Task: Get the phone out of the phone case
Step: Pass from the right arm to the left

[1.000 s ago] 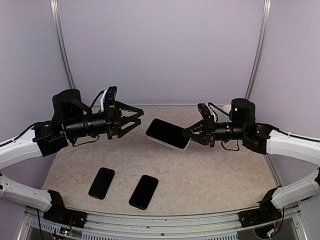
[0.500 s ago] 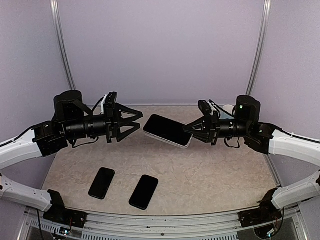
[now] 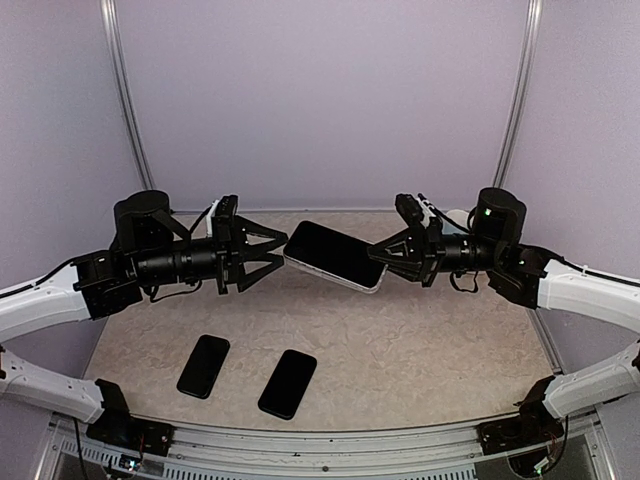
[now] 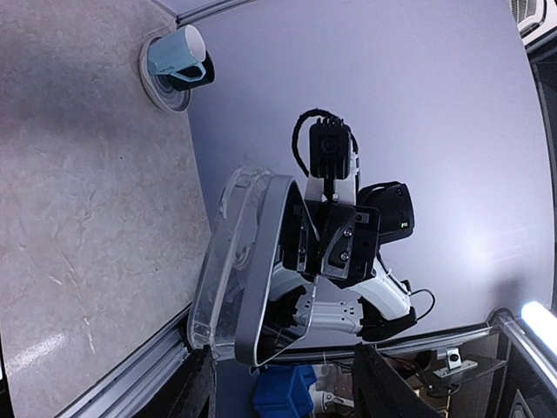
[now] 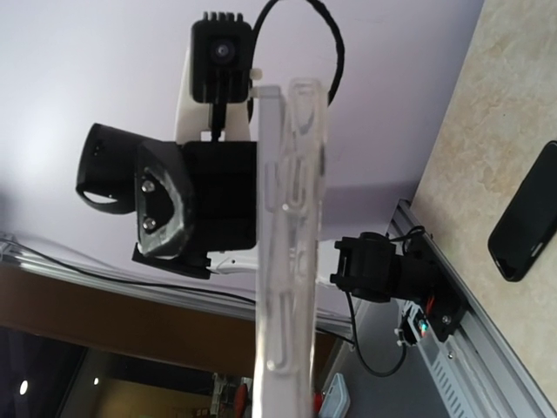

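The right gripper (image 3: 384,258) pinches the right end of the mid-air phone (image 3: 335,252) in its clear case (image 4: 219,266); the left gripper (image 3: 283,243), fingers spread at the left end, could clamp both together and wrench it loose.

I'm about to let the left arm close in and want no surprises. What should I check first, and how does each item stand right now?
1. Right tool shut on the end of the cased phone: ok.
2. Left tool open: ok.
3. Free end of the cased phone lined up between the left tool's fingers: ok.
4. Left tool touching the cased phone: cannot tell.
5. Cased phone held in the air above the table, apart from the two loose phones lying on it: ok.
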Controlling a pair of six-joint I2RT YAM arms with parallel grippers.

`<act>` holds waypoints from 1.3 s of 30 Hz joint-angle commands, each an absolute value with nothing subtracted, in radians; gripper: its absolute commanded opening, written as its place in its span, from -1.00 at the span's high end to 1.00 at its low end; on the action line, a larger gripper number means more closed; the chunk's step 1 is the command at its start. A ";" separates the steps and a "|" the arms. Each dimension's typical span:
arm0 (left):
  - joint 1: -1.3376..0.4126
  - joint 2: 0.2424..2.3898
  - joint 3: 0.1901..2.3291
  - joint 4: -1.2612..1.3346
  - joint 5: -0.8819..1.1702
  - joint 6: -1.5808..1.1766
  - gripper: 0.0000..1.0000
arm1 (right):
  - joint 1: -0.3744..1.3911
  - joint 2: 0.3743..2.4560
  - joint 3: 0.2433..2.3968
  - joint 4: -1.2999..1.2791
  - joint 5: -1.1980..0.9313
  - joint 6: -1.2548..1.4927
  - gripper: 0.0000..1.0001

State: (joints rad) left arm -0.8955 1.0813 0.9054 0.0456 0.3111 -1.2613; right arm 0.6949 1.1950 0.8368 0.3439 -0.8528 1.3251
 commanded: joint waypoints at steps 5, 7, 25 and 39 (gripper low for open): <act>-0.891 1.089 0.913 0.096 0.319 -1.260 -0.04 | 0.694 1.186 0.870 0.441 -0.879 1.321 1.00; -0.890 1.093 0.909 0.107 0.323 -1.259 -0.04 | 0.697 1.187 0.874 0.444 -0.885 1.317 1.00; -0.886 1.107 0.895 0.186 0.358 -1.250 0.00 | 0.730 1.206 0.903 0.450 -0.927 1.279 1.00; -0.891 1.121 0.877 0.301 0.473 -1.232 0.48 | 0.745 1.225 0.910 0.527 -1.015 1.333 1.00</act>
